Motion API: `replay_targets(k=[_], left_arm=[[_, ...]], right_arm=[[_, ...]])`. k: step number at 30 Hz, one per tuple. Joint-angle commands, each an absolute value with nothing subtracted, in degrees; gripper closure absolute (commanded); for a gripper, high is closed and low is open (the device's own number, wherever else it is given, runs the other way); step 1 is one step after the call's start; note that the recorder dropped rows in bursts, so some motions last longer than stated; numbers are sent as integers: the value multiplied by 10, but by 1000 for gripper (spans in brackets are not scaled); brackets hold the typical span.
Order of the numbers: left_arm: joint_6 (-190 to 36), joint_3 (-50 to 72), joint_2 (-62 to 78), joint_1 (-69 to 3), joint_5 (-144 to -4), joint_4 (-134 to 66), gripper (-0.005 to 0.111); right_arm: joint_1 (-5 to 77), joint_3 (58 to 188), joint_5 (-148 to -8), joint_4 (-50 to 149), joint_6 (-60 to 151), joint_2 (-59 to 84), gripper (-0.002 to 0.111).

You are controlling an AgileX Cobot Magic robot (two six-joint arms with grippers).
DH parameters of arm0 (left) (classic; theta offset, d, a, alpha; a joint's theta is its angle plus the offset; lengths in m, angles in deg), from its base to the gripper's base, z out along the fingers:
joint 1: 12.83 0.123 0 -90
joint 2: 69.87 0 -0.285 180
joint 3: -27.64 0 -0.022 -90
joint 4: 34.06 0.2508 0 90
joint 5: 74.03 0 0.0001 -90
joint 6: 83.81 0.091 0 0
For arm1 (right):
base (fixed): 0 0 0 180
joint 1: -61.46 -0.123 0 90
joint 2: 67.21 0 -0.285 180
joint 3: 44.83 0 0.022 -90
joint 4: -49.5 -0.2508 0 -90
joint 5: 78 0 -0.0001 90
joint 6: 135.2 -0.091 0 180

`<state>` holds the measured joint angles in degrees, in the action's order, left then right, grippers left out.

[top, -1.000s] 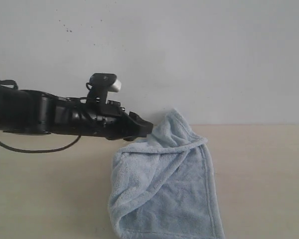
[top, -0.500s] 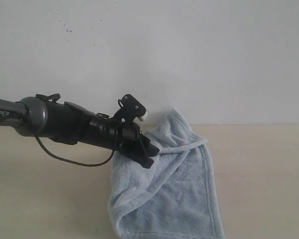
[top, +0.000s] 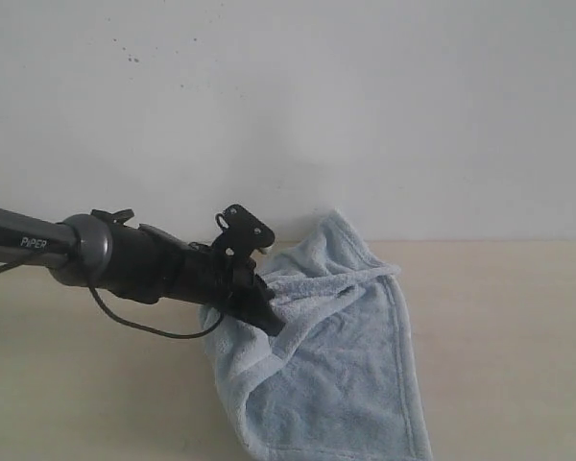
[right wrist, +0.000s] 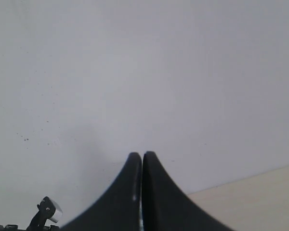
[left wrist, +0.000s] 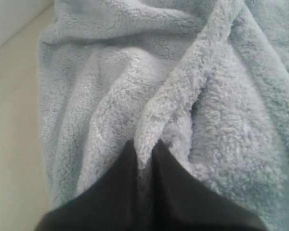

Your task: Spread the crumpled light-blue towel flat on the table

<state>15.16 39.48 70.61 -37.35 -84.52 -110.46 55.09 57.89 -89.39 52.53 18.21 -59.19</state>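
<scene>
Grip confirmed: left gripper point(left wrist: 144, 153) is pinched together on a raised ridge of the towel point(top: 350, 370), apparently to drag that fold outward. Towel lies on the table point(top: 504, 346), ahead of and beneath the fingertips, bunched, creased and partly doubled over. Right gripper point(right wrist: 142, 160) is closed on nothing.

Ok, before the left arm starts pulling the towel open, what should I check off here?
1. Left gripper shut on a raised fold of the towel: ok.
2. Grip takes one layer only: cannot tell.
3. Right gripper holding the towel too: not ok; shut on nothing, facing the wall.
4. Towel flat: not ok; folded over itself.
5. Bare table beside the towel to spread onto: ok.
</scene>
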Motion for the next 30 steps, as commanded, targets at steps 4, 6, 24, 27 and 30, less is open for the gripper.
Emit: replay_targets(k=[4, 6, 24, 27, 30], left_arm=[[78, 384, 658, -374, -850, -1114, 103], [71, 368, 628, -374, -859, -1114, 103], [90, -8, 356, -314, -927, -1290, 103], [156, -69, 290, -314, -973, -1340, 103], [148, -141, 205, -315, -975, -1340, 103]], right_arm=[[552, 580, -897, 526, 183, -594, 108], [552, 580, -897, 526, 183, -594, 108], [552, 580, -897, 526, 183, -594, 108], [552, 580, -897, 526, 183, -594, 108], [552, 580, -897, 526, 183, -594, 108]])
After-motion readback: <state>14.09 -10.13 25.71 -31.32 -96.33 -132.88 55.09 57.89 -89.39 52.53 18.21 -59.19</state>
